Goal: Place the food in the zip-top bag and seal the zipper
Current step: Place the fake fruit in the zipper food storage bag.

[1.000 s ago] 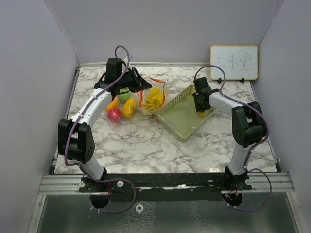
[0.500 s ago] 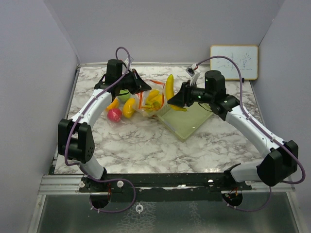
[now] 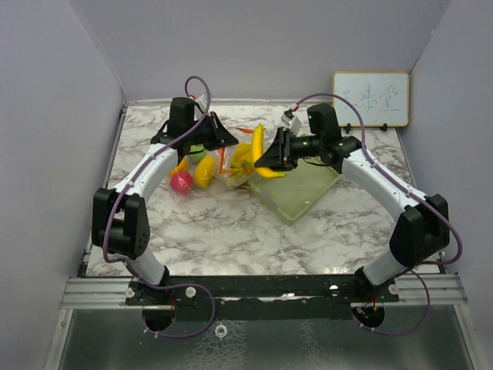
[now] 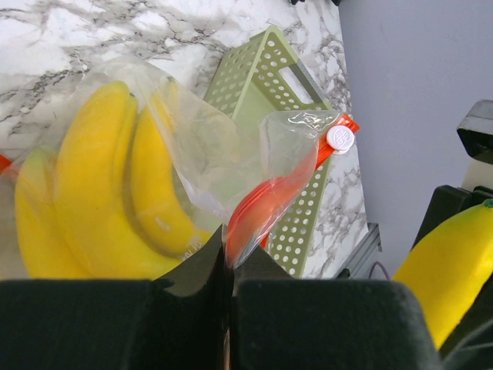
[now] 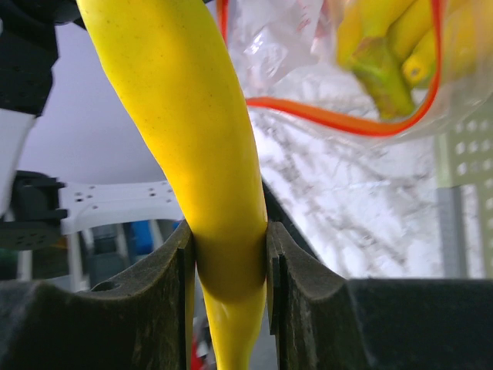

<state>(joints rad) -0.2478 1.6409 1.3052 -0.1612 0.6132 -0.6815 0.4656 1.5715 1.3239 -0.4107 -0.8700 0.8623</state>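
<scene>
Marble table; banana within right pincer

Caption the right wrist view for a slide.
Right gripper clamps a glossy yellow toy banana before the open mouth of a clear orange-zippered plastic bag holding more bananas.

A glossy yellow banana is held upright just beside the open, orange-zippered mouth of the clear zip-top bag – more bananas are seen inside – near the desk's far edge.

Legible text: none. The small wood-framed whiteboard at the back right carries faint blue handwritten marks (too small and pale to read).
</scene>
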